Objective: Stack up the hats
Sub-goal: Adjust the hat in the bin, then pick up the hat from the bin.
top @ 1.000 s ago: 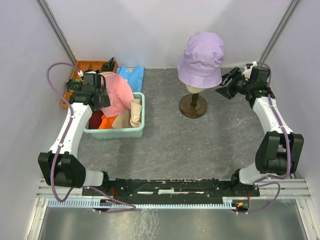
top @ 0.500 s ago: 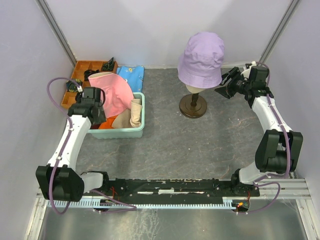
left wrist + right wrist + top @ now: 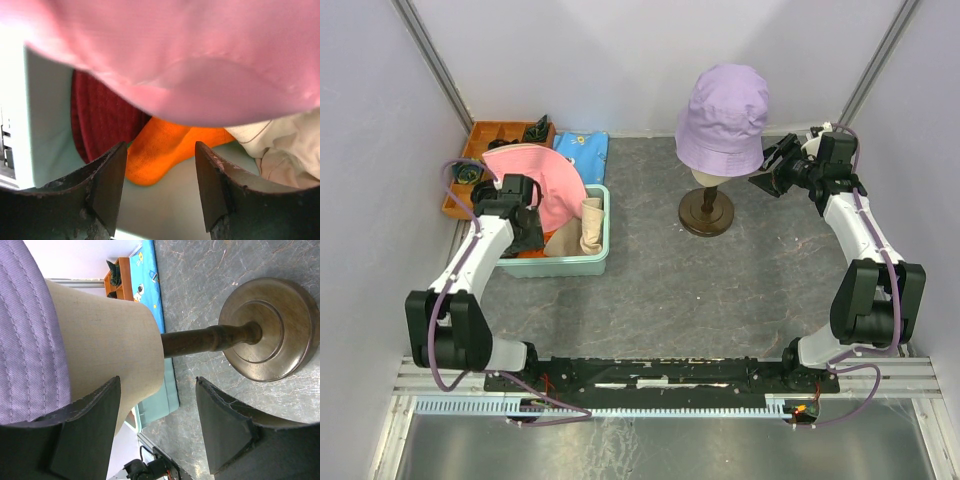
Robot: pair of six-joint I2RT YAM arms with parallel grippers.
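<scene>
A lavender hat sits on the mannequin head; it also shows in the right wrist view. A pink hat leans over the back left of the teal bin. In the bin lie an orange hat, a dark red hat and a cream-beige hat. My left gripper is open and empty, low inside the bin under the pink hat, with the orange hat between its jaws' line. My right gripper is open and empty, just right of the mannequin head.
The head stands on a dark wooden stand with a round base. A blue patterned cloth and an orange tray lie behind the bin. Grey walls close in on both sides.
My left gripper has moved from the bin's back left corner forward and down into the bin, under the pink hat. The pink hat's brim has shifted left. The right arm has barely moved.
</scene>
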